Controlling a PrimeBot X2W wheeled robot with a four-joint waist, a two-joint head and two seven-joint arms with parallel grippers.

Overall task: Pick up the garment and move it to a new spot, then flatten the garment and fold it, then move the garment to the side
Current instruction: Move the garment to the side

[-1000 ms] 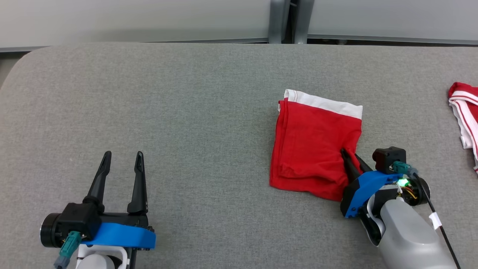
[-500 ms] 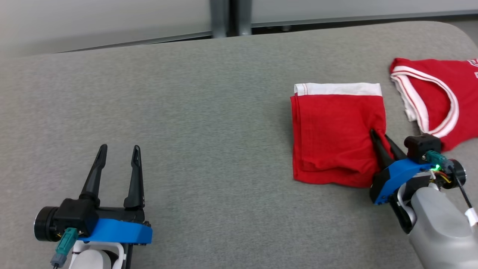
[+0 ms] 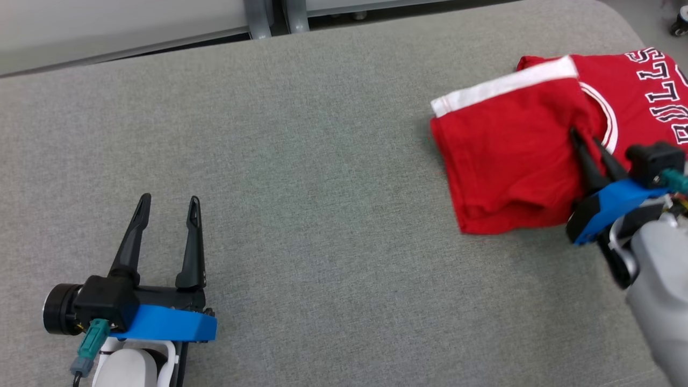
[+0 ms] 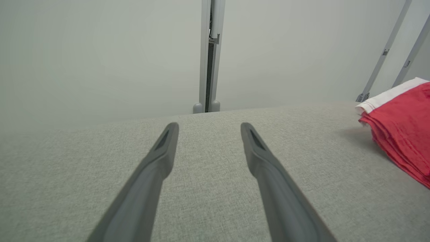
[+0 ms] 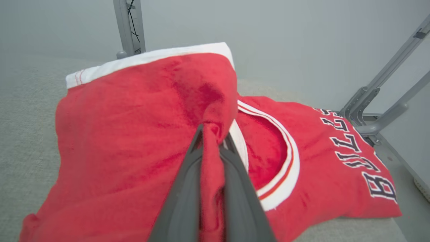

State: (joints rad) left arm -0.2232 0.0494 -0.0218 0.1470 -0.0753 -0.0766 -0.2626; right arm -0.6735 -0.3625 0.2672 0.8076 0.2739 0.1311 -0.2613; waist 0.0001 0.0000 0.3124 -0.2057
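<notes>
The garment (image 3: 505, 156) is a folded red piece with a white waistband, at the right of the grey table. My right gripper (image 3: 583, 134) is shut on its right edge, which is bunched and raised between the fingers (image 5: 188, 188). In the right wrist view the garment (image 5: 134, 117) drapes from that grip, and its right side overlaps a red jersey. My left gripper (image 3: 169, 200) is at the lower left, open and holding nothing, far from the garment. In the left wrist view the left gripper (image 4: 208, 126) points at bare table, with the garment (image 4: 403, 127) at the right edge.
A red jersey (image 3: 645, 86) with white trim and black-and-white lettering lies flat at the table's far right corner, also seen as the jersey (image 5: 319, 161). The grey padded table (image 3: 322, 161) ends in a rounded corner there. Metal frame posts (image 5: 129, 27) stand behind it.
The head view has swung to the right. My right gripper has carried the garment rightward until it overlaps the jersey. The left gripper has stayed open and moved rightward with the view.
</notes>
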